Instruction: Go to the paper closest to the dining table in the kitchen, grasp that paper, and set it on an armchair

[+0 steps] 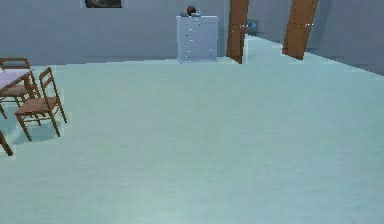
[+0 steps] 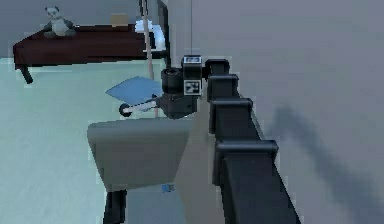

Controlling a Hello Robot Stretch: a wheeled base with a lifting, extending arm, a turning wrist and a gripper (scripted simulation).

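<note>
the armchair [image 2: 135, 155] sits just below the gripper [image 2: 145, 104], on its near side. the gripper holds the paper [image 2: 128, 92] at its tip, clear of the floor. this looks like the setting-down step: the paper needs bringing over the seat, then lowering. far beyond the gripper stands a bed [image 2: 90, 45].
</note>
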